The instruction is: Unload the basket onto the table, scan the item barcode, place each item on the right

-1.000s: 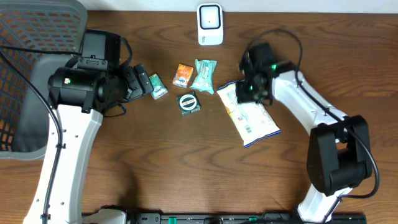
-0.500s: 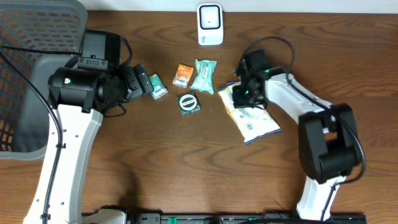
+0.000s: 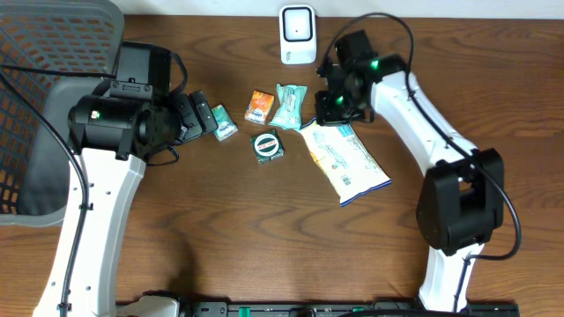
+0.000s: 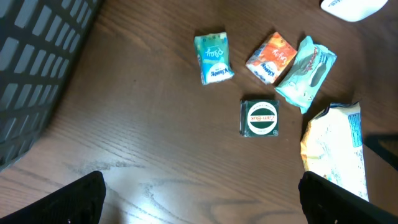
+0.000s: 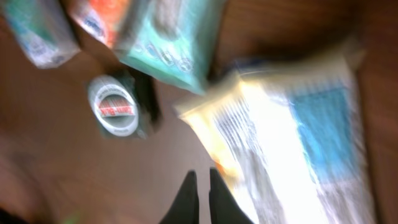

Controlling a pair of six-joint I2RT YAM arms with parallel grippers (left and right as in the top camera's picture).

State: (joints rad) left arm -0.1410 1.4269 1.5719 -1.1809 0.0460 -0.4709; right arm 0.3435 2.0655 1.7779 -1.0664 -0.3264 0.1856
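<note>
- Step in hand: securing the snack bag, which lies flat on the worktop just below the white scanner.
- Right gripper is clenched above the bag; I cannot tell whether it pinches the wrapper.
- Left gripper is spread wide, holding nothing.
- Next: lift the bag and turn its barcode to the scanner.

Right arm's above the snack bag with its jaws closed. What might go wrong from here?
1. The right gripper is shut above the snack bag. The blurred wrist view doesn't show whether it has pinched the bag, so a lift may slip or come up empty.
2. The teal packet and the square green box lie close beside the bag, so a sideways sweep could knock them.
</note>
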